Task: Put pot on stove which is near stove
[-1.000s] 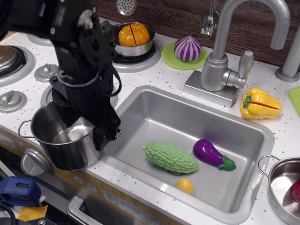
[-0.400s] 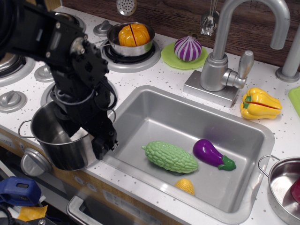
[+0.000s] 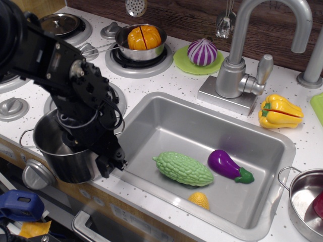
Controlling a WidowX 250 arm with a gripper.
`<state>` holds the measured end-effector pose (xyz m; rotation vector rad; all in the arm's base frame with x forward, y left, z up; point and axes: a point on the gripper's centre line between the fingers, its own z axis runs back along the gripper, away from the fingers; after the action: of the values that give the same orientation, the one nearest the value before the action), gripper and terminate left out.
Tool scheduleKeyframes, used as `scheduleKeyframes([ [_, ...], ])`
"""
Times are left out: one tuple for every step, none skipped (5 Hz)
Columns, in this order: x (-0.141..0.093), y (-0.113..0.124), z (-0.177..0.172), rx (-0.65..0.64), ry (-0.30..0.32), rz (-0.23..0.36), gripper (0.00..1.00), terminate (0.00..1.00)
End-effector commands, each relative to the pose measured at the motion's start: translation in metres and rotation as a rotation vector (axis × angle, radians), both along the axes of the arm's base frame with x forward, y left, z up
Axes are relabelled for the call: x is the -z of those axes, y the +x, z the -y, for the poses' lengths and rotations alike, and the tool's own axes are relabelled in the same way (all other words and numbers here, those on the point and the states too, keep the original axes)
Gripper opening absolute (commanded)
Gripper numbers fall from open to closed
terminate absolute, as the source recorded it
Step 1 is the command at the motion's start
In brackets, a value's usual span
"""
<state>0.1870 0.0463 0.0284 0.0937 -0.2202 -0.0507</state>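
Left of the sink (image 3: pixel 262 146), at the front edge of the counter, the black robot arm (image 3: pixel 65 75) leans down over the pot (image 3: pixel 60 148), the tall steel cylinder standing upright just beside the sink's near-left corner. The arm's bulk hides most of the stove (image 3: pixel 117 96), the burner disc directly behind the pot; only a sliver of its rim shows, so the pot seems to sit just in front of it, not yet centred on it. The gripper (image 3: pixel 103 154) reaches down at the pot's sink-side wall, likely straddling the rim to lift by the wall, since the small wire handles offer little purchase. Whether its fingers are pinching the rim or spread cannot be told; the arm covers them.
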Motion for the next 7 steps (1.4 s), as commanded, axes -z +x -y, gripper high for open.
scheduleKeyframes([
  [-0.007, 0.006, -0.005, 0.013, 0.028, 0.014, 0.00, 0.00],
  [-0.019, 0.008, -0.012, 0.036, 0.046, -0.002, 0.00, 0.00],
  [-0.032, 0.011, -0.021, 0.070, 0.083, -0.009, 0.00, 0.00],
  [-0.047, 0.020, -0.031, 0.108, 0.113, -0.023, 0.00, 0.00],
  [-0.050, 0.031, -0.046, 0.152, 0.123, -0.017, 0.00, 0.00],
  [-0.044, 0.044, -0.063, 0.208, 0.106, -0.004, 0.00, 0.00],
  [-0.039, 0.055, -0.076, 0.246, 0.108, 0.009, 0.00, 0.00],
])
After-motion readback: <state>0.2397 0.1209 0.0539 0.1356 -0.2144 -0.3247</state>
